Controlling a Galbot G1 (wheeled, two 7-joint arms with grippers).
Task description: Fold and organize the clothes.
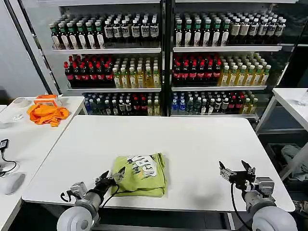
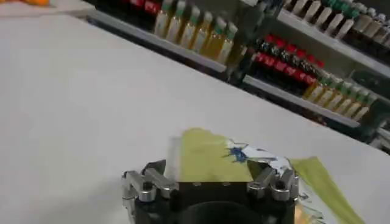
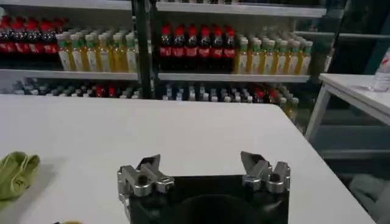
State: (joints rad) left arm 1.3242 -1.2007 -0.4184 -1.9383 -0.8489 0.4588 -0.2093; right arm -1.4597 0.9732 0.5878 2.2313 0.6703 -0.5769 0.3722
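Soft lime T-shirt [image 1: 140,174] folded square on table [image 1: 192,144].

Right pincer [image 3: 204,172] gaping over white table [image 3: 183,131], folded T-shirt [image 3: 15,173] off beside it.

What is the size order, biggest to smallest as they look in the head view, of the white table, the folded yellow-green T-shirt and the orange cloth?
1. White table, by far the largest.
2. Folded yellow-green T-shirt.
3. Orange cloth, though it lies farther from the camera, so its smaller look is partly distance.
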